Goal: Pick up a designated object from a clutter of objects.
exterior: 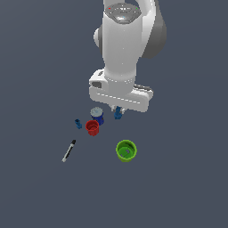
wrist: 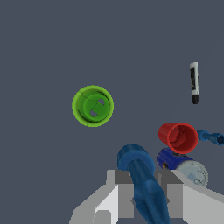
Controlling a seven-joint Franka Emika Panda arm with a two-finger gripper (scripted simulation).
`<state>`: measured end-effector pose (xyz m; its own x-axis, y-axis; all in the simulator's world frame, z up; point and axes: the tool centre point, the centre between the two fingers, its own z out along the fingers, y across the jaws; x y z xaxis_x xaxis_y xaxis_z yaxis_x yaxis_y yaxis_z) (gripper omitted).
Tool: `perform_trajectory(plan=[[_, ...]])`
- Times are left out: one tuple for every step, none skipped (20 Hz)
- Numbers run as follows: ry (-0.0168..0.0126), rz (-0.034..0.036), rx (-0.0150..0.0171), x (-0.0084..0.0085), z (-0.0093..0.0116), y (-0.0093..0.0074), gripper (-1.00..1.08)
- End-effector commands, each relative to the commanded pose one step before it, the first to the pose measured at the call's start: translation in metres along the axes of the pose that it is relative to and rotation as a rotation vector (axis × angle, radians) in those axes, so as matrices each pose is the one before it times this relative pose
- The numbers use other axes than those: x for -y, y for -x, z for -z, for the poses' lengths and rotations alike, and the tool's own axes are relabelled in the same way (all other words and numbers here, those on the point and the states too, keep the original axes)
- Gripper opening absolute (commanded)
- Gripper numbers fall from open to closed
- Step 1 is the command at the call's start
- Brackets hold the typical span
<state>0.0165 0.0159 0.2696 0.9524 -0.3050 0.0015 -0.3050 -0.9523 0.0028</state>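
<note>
Gripper [wrist: 142,192] clamped on the tiny blue piece [wrist: 142,179]; likely light, rigid, slippery; best held across narrow shank

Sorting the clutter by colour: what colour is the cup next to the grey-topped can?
Red: the cup beside the can shows best in the wrist view.

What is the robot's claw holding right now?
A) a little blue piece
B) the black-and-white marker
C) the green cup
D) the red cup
A: in the wrist view the little blue piece sits clamped between the fingers of the gripper, while the green cup, red cup and marker lie apart from it.
</note>
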Motion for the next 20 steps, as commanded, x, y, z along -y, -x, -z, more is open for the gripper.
perform_trajectory(plan=[[0.00108, -0.00061, 0.00013, 0.01888, 0.02457, 0.01077, -1.00], [0.00000, 0.00000, 0.00000, 0.00761, 0.00968, 0.00394, -1.00], [0.00000, 0.00000, 0.00000, 0.00762, 0.00966, 0.00391, -1.00], [0.00000, 0.00000, 0.00000, 0.00763, 0.00964, 0.00388, -1.00], [0.00000, 0.00000, 0.00000, 0.00765, 0.00961, 0.00384, -1.00], [0.00000, 0.00000, 0.00000, 0.00766, 0.00958, 0.00379, -1.00], [0.00000, 0.00000, 0.00000, 0.00765, 0.00952, 0.00374, -1.00], [-0.00062, 0.00028, 0.00013, 0.00749, 0.00944, 0.00366, -1.00], [0.00000, 0.00000, 0.00000, 0.00739, 0.00908, 0.00349, -1.00], [-0.00062, 0.00014, 0.00026, 0.00689, 0.00865, 0.00321, -1.00], [0.00000, 0.00000, 0.00000, 0.00663, 0.00804, 0.00301, -1.00], [-0.00063, 0.00010, 0.00027, 0.00602, 0.00752, 0.00268, -1.00], [0.00000, 0.00000, 0.00000, 0.00578, 0.00692, 0.00251, -1.00], [0.00000, 0.00000, 0.00000, 0.00536, 0.00637, 0.00227, -1.00], [-0.00063, 0.00006, 0.00027, 0.00471, 0.00588, 0.00195, -1.00], [0.00000, 0.00000, 0.00000, 0.00451, 0.00529, 0.00181, -1.00], [-0.00064, 0.00003, 0.00026, 0.00384, 0.00483, 0.00149, -1.00], [0.00000, 0.00000, 0.00000, 0.00367, 0.00424, 0.00138, -1.00], [0.00000, 0.00000, 0.00000, 0.00325, 0.00373, 0.00118, -1.00], [0.00000, 0.00000, 0.00000, 0.00284, 0.00324, 0.00100, -1.00]])
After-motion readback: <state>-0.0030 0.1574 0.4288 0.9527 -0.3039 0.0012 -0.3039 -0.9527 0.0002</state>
